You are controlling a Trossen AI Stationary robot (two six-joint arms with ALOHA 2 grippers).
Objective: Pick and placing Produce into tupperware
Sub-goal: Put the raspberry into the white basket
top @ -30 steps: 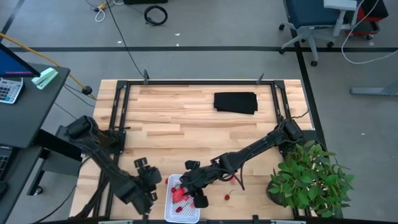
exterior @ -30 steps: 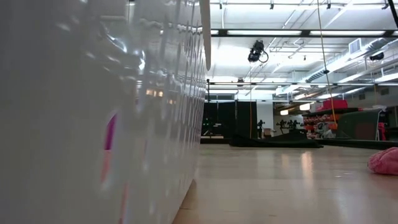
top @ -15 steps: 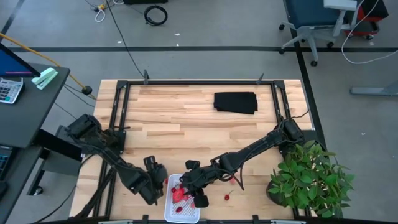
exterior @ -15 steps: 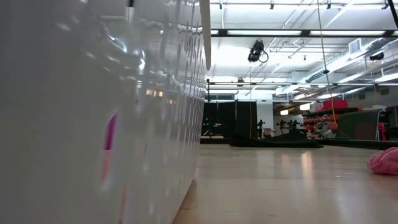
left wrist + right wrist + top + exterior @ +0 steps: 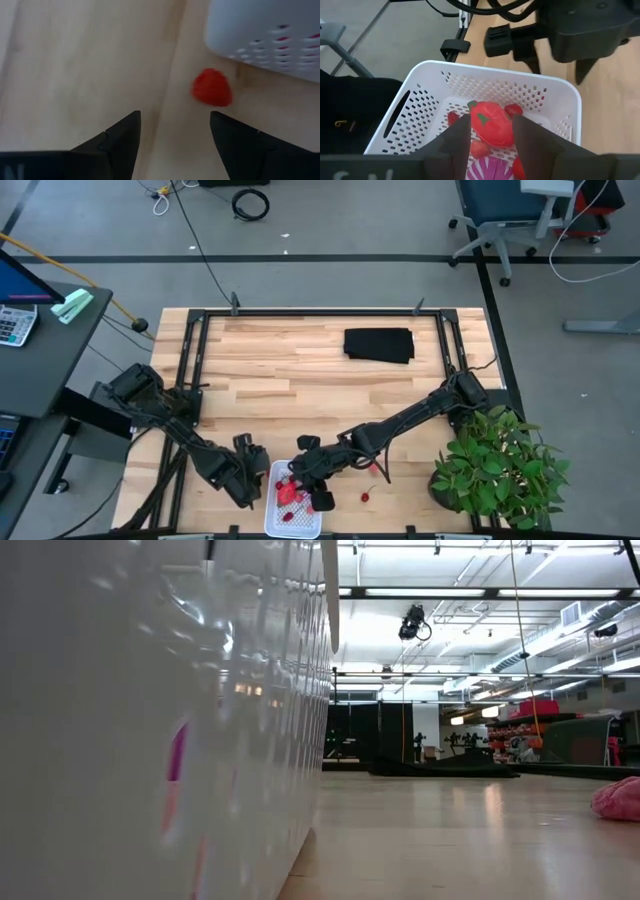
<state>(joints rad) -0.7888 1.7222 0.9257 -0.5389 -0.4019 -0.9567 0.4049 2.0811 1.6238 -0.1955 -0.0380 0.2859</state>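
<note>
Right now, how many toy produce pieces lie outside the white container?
3. Two small red pieces lie on the table right of the container; a third red piece lies beside the container, ahead of the open left pincer. More may be hidden.

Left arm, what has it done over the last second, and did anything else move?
The left gripper swung toward the tupperware and now sits at its left side, jaws open over a small red piece on the table just outside it. The right gripper stayed over the tupperware, part open above the large red piece. The small red pieces right of the tupperware, black cloth and plant are unchanged.
</note>
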